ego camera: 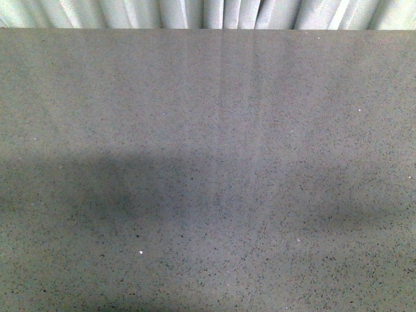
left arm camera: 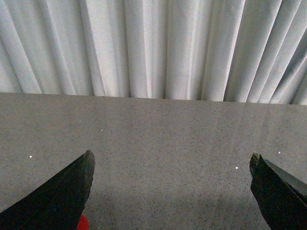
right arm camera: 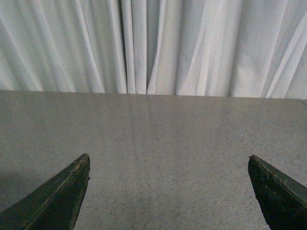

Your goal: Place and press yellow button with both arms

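Note:
The yellow button is out of view in every frame. The front view shows only the grey speckled table (ego camera: pixel 208 162) and neither arm. In the left wrist view my left gripper (left arm camera: pixel 171 155) is open, its two dark fingers wide apart over bare table, with nothing between them. A small red spot (left arm camera: pixel 83 223) shows beside one finger at the frame's edge; I cannot tell what it is. In the right wrist view my right gripper (right arm camera: pixel 169 157) is open and empty, its dark fingers (right arm camera: pixel 57 196) spread wide above the table.
A white pleated curtain (ego camera: pixel 208 13) hangs behind the table's far edge; it also shows in the left wrist view (left arm camera: pixel 153 48) and the right wrist view (right arm camera: pixel 153 43). Two soft shadows lie on the table in the front view.

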### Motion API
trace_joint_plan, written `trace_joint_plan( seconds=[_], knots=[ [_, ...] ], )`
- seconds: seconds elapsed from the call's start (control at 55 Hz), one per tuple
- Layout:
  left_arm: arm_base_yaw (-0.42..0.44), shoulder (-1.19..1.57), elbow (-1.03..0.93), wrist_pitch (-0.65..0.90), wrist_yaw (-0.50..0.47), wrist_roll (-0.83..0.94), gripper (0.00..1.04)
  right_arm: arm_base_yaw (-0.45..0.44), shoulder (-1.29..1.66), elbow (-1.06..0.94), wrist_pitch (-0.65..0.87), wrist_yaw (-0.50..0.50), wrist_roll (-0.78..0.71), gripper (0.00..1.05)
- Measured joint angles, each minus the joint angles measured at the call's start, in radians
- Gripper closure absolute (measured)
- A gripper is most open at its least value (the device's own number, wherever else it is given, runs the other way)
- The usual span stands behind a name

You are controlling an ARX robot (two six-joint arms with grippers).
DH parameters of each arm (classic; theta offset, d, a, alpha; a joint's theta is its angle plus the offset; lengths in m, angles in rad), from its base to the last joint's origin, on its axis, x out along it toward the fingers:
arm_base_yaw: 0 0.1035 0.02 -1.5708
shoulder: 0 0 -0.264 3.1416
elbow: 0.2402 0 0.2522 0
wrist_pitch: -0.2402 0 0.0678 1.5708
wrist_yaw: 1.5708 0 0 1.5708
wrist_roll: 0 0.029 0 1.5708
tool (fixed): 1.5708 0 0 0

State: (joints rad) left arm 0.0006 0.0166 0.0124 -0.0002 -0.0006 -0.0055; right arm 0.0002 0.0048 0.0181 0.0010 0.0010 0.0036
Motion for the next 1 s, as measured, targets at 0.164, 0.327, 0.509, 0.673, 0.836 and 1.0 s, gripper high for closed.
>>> trace_joint_plan(
  seconds=[0.164,0.327,0.509,0.673,0.836,1.0],
  knots=[
    [0.000,0.000,0.000,0.000,0.000,0.000,0.09,0.000,0.000,0.000,0.000,0.000,0.000,0.09],
    [0.000,0.000,0.000,0.000,0.000,0.000,0.09,0.000,0.000,0.000,0.000,0.000,0.000,0.09],
    [0.000,0.000,0.000,0.000,0.000,0.000,0.09,0.000,0.000,0.000,0.000,0.000,0.000,0.09],
    [0.000,0.000,0.000,0.000,0.000,0.000,0.09,0.000,0.000,0.000,0.000,0.000,0.000,0.09],
    [0.214,0.342,0.136,-0.069,0.334,-0.079,0.09,0.000,0.000,0.000,0.000,-0.002,0.000,0.09],
    [0.332,0.710,0.212,0.200,0.333,-0.082,0.09,0.000,0.000,0.000,0.000,0.001,0.000,0.09]
  ],
)
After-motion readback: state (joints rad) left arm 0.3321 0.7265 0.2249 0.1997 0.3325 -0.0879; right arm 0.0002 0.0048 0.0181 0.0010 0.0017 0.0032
